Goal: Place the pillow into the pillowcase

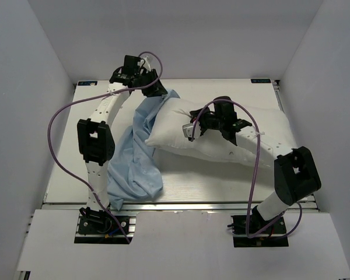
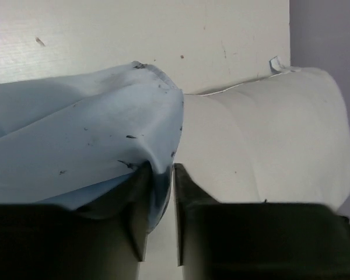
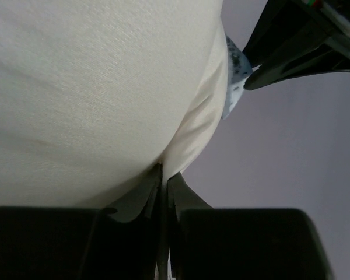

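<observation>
Far-left corner of the pillow [image 1: 170, 133] under the pillowcase [image 1: 134, 166]; pillowcase beyond left wrist view's left edge.

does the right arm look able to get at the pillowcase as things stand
Probably not: the right end effector is shut on the pillow; the pillowcase lies past the pillow's left corner, by the left end effector.
</observation>
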